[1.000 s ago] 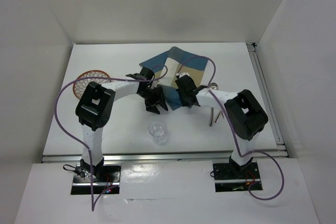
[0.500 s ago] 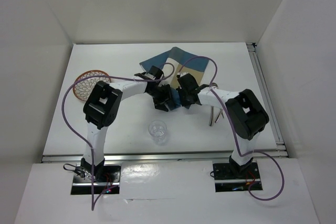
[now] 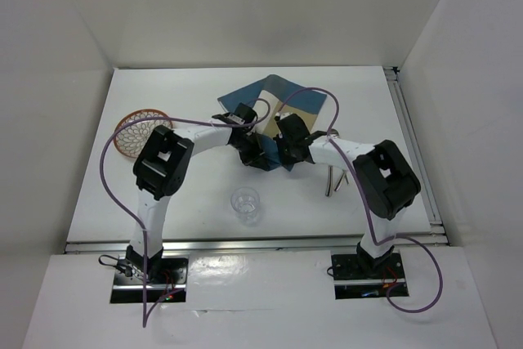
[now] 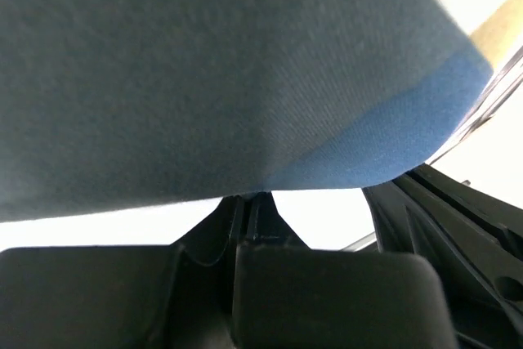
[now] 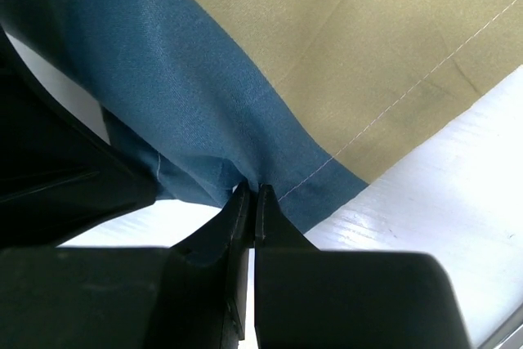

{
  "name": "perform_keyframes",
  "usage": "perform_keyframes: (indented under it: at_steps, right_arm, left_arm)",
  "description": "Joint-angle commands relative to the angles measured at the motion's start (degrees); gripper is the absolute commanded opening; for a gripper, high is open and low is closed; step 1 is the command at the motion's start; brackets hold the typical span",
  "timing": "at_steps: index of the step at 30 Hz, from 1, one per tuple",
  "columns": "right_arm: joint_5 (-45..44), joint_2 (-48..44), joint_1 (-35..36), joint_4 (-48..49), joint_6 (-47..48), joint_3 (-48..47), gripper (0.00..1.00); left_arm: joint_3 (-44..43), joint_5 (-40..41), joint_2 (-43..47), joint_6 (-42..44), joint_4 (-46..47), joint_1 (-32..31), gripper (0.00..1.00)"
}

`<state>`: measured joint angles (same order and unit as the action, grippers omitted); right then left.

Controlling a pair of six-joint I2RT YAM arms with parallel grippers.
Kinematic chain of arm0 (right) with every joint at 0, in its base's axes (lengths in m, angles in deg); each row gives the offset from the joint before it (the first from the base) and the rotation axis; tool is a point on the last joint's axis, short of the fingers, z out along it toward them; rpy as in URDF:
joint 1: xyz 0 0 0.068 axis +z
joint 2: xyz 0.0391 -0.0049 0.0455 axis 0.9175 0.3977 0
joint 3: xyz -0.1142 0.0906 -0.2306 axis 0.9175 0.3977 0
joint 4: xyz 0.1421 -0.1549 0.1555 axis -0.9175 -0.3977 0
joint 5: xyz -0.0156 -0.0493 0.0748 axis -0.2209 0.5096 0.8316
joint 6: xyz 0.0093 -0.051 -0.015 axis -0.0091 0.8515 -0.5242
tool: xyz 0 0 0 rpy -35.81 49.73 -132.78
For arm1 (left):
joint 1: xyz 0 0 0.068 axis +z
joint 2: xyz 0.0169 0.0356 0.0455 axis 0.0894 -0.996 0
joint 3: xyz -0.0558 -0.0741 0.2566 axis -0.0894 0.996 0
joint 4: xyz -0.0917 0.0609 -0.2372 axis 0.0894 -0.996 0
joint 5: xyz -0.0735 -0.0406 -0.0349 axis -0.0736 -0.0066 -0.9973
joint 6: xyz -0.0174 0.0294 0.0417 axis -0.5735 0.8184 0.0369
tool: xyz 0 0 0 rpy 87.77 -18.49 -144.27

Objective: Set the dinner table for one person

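dinner table; glass overhead only

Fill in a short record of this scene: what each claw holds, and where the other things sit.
Left claw: shut on the placemat
Right claw: shut on its blue edge
Placemat: blue and tan, folded over, mid-table
Table: white
Glass: upright, nearer the arm bases than both claws
Woven dish: left side
Cutlery: right side, by the right arm

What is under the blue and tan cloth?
The left claw and right claw pinch the near edge of the cloth and hold it up. Under that edge only the white table shows. The rest lies mostly flat, so anything beneath it is hidden.
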<state>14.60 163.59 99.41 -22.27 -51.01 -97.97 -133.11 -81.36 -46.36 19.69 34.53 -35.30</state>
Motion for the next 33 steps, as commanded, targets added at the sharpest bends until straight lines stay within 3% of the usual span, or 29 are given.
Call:
perform_keyframes:
  at_steps: [1, 9, 12, 20, 28, 30, 31, 32, 33]
  right_arm:
    - [1.1, -3.9, 0.0, -0.4, -0.9, -1.2, 0.0]
    - [0.0, -6.5, -1.1, -2.2, -1.4, -1.2, 0.0]
    - [1.0, -7.9, -2.7, -3.8, -1.4, -1.2, 0.0]
    - [-2.5, -14.8, -5.5, -5.1, -0.9, 5.2, 0.0]
    - [-0.8, -19.2, -7.2, -5.6, -2.6, 8.2, 0.0]
    - [-1.4, -20.4, -7.2, -7.1, -3.3, 8.7, 0.15]
    - [-1.4, -21.1, -7.2, -7.1, -4.0, 8.7, 0.26]
    - [-1.4, -21.8, -7.2, -8.1, -4.0, 8.7, 0.53]
    - [-1.4, -23.3, -7.2, -9.7, -4.9, 8.7, 0.67]
  left_arm:
    - [2.8, 7.4, -0.1, 0.1, -1.5, -0.2, 0.0]
    - [1.0, 13.1, 5.2, 7.2, -9.3, 3.2, 0.0]
    - [0.2, 16.7, 5.2, 10.8, -15.0, 8.4, 0.0]
    - [5.0, 18.2, 16.1, 18.4, -17.0, 25.4, 0.0]
    - [5.6, 14.9, 17.4, 21.7, -18.2, 30.9, 0.0]
    - [6.1, 13.2, 17.4, 22.4, -19.0, 30.9, 0.06]
    - [6.1, 13.1, 17.4, 22.4, -19.0, 30.9, 0.18]
    - [6.1, 12.6, 17.4, 22.4, -19.7, 30.9, 0.25]
    - [7.4, 12.6, 19.4, 23.2, -19.7, 30.9, 0.3]
